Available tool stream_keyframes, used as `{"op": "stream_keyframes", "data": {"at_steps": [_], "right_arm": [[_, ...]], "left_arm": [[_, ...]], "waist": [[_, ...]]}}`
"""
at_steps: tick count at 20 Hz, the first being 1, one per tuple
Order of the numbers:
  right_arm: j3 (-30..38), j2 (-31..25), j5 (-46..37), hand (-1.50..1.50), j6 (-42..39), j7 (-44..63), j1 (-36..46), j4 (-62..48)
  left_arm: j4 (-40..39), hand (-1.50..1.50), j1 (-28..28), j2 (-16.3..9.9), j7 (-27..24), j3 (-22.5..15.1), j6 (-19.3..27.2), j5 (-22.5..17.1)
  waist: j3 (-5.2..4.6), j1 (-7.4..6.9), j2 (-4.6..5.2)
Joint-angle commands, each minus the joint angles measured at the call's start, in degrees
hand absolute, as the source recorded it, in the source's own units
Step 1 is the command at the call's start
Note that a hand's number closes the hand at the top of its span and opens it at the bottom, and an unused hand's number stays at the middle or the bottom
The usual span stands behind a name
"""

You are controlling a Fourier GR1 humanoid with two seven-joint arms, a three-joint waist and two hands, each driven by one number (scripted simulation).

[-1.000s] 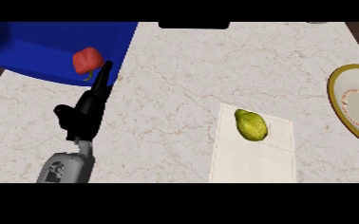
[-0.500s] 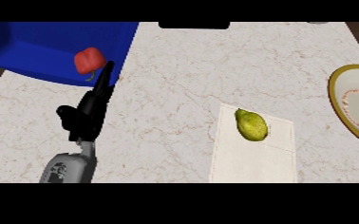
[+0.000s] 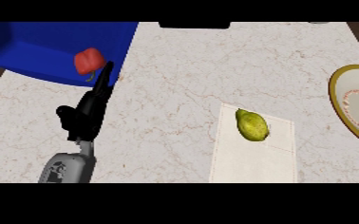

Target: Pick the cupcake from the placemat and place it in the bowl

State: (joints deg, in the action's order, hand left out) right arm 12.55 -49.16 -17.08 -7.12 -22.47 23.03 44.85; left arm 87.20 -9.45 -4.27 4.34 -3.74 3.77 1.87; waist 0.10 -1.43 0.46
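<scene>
1. Looking down, I see my left hand [image 3: 88, 109] at the view's left, forearm rising from the lower edge, fingers straight and holding nothing, tips at the blue mat's [image 3: 63, 47] edge beside a red pepper [image 3: 89, 60].
2. No writing reads anywhere.
3. On the pale placemat [image 3: 252, 154] lies a yellow-green fruit [image 3: 251, 125]; the bowl [image 3: 345, 97] sits cut by the right edge, with bare counter [image 3: 182, 85] between.

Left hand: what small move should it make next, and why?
Probably none: hold still, beside the red object. The left hand rests open at the view's left, fingers pointing at a red object on the blue area. The yellow-green item lies untouched on the placemat; the bowl is at the right edge. No right hand shows.
</scene>
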Motion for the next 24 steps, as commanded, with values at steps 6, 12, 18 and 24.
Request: {"op": "stream_keyframes", "data": {"at_steps": [6, 12, 18, 24], "right_arm": [[4.2, -0.4, 3.9, -1.50, -9.2, -17.0, 8.2, -16.8], [10.9, -1.2, 10.3, -1.50, -9.6, -16.0, 9.3, -16.7], [15.2, -8.1, 15.2, -1.50, -21.3, -12.2, 10.3, -23.6], [17.7, -12.7, 17.7, -1.50, -31.3, -16.0, 6.4, -28.9]], "left_arm": [[0.7, 0.00, 0.4, 1.9, -0.1, -1.2, 1.1, 0.9], [1.6, 0.00, -0.5, 1.7, 2.4, -0.1, 2.4, 1.5], [1.7, 0.00, 3.2, -0.5, -0.9, 1.6, -1.5, -1.1], [1.0, 0.00, 2.7, -0.8, -1.0, 1.5, -1.8, -0.5]], "waist": [[0.06, 0.00, 0.07], [-0.05, 0.97, -0.34], [-0.03, 0.68, -0.24], [0.07, 0.61, -0.10]]}}
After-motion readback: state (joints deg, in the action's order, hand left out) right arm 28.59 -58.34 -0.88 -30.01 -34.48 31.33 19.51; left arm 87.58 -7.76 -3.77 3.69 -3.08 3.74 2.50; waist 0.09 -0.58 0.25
